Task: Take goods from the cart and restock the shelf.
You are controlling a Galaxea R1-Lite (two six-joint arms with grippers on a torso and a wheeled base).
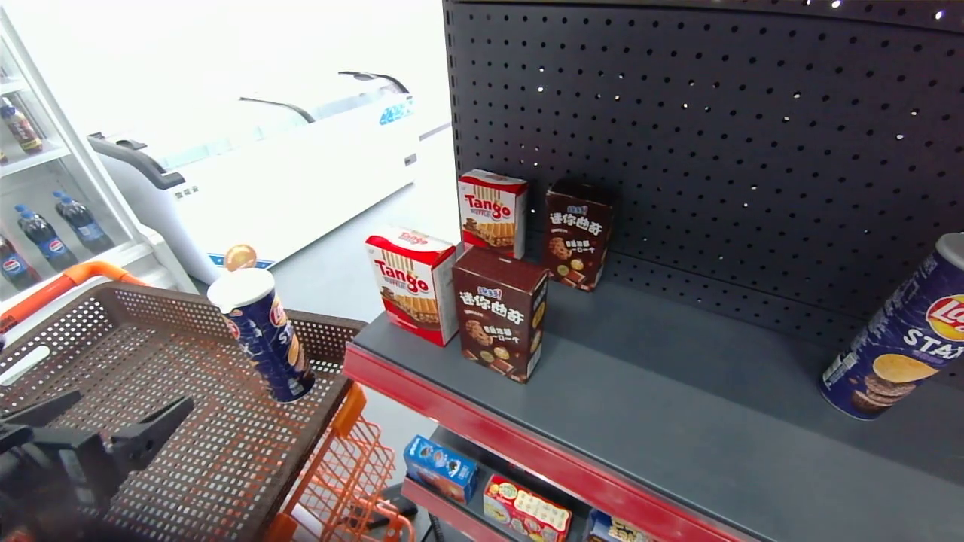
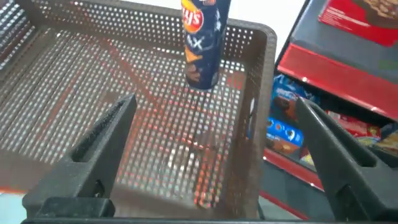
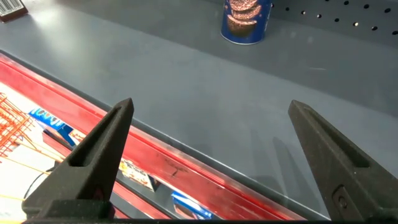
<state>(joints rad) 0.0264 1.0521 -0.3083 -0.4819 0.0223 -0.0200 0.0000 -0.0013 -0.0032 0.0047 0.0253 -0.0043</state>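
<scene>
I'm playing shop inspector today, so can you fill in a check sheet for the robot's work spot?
Surface: grey shelf with a red front edge.
Job's things: one can standing in the brown cart; on the shelf, a second can, two red boxes and two brown boxes.
Clutter: nothing seen.
Grippers: left gripper above the cart, jaws open; right gripper above the shelf front, jaws open.
Cables: nothing seen.
Surroundings: freezer, drinks fridge, packets on a lower shelf.
</scene>
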